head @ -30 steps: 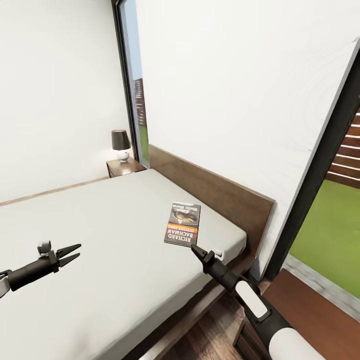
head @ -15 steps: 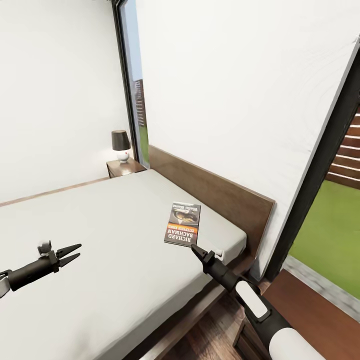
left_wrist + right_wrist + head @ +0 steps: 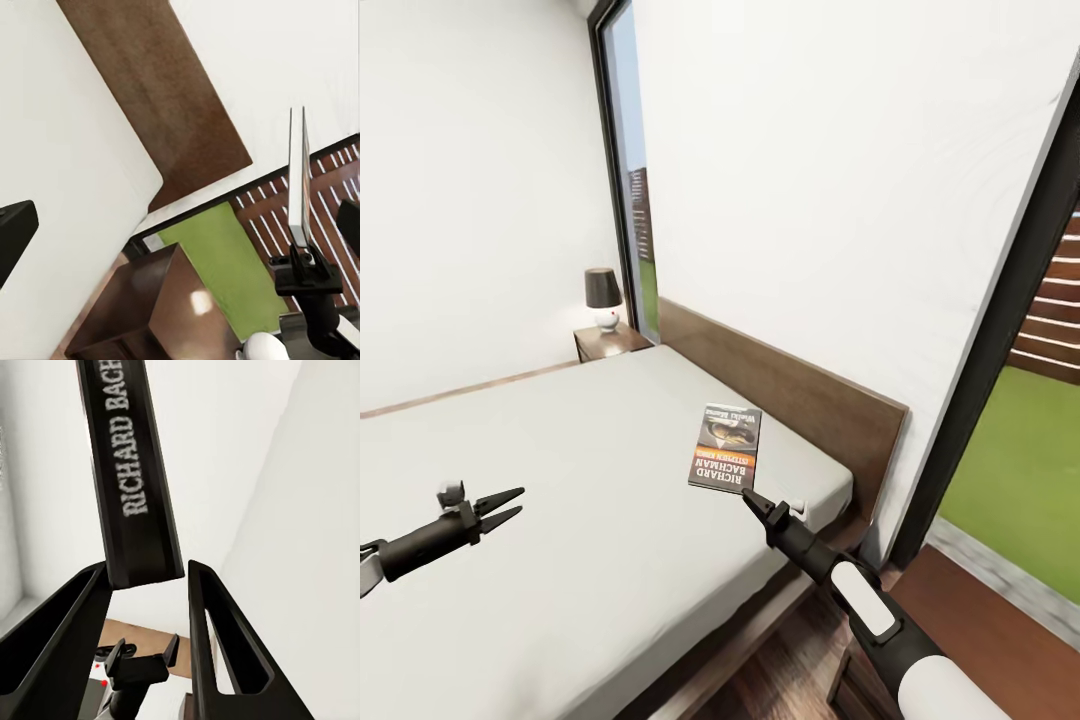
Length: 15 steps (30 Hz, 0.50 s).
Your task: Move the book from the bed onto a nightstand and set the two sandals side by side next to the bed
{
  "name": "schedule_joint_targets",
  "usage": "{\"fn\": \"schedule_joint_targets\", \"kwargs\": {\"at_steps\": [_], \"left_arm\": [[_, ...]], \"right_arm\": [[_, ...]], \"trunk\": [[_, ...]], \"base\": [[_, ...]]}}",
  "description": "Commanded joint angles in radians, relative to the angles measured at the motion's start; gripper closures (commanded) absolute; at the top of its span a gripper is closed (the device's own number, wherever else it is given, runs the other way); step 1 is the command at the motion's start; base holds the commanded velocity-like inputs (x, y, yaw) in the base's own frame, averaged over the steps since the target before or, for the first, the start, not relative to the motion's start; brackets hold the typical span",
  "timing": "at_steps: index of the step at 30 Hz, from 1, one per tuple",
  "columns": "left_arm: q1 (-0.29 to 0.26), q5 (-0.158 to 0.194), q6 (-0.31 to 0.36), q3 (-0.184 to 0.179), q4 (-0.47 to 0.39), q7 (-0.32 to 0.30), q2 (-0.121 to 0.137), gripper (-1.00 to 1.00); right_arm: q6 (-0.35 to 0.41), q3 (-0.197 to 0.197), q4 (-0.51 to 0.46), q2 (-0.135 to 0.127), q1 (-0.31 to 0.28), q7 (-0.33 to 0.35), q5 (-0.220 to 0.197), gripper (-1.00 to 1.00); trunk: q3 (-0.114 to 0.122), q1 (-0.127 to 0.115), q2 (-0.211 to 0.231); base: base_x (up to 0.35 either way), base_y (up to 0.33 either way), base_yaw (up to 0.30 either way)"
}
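Book: the thin dark paperback with an orange band and white lettering [image 3: 725, 447] stands lifted above the flat light-grey mattress of the low dark-brown wooden bed [image 3: 560, 480], near the headboard, its lower edge at the tip of the right claw [image 3: 750, 498].
Right claw: in the right wrist view the two black fingers [image 3: 71, 641] flank the book's lower edge [image 3: 135, 472]; judging from this, it is gripping the paperback, though contact on the second finger is unclear.
Left claw: the black left claw [image 3: 503, 507] hovers over the mattress well apart from the book, fingers spread and holding nothing.
Nightstand: a low glossy dark-brown square cabinet [image 3: 610, 342] sits at the far side of the bed, carrying a small dark-shaded lamp [image 3: 601, 297]; another dark-brown cabinet [image 3: 142, 315] stands beside the near bed corner.
Progress: the book seems picked up but not yet set on either surface; placing it remains, and the sandals are still to be handled.
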Motion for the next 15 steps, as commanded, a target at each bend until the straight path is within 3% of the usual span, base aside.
{"fn": "schedule_joint_targets", "kwargs": {"at_steps": [1, 15], "left_arm": [[-0.001, 0.010, 0.011, -0.009, 0.000, -0.003, -0.001, -1.00], [-0.001, 0.010, 0.011, -0.009, 0.001, -0.004, -0.005, -1.00]], "right_arm": [[0.006, 0.003, 0.000, -0.001, -0.001, 0.000, -0.010, 1.00], [0.007, 0.002, 0.000, -0.001, -0.001, 0.000, -0.010, 1.00]], "trunk": [[0.001, 0.000, -0.001], [0.023, 0.000, -0.001]], "base": [[0.000, 0.000, 0.000], [0.000, 0.000, 0.000]]}}
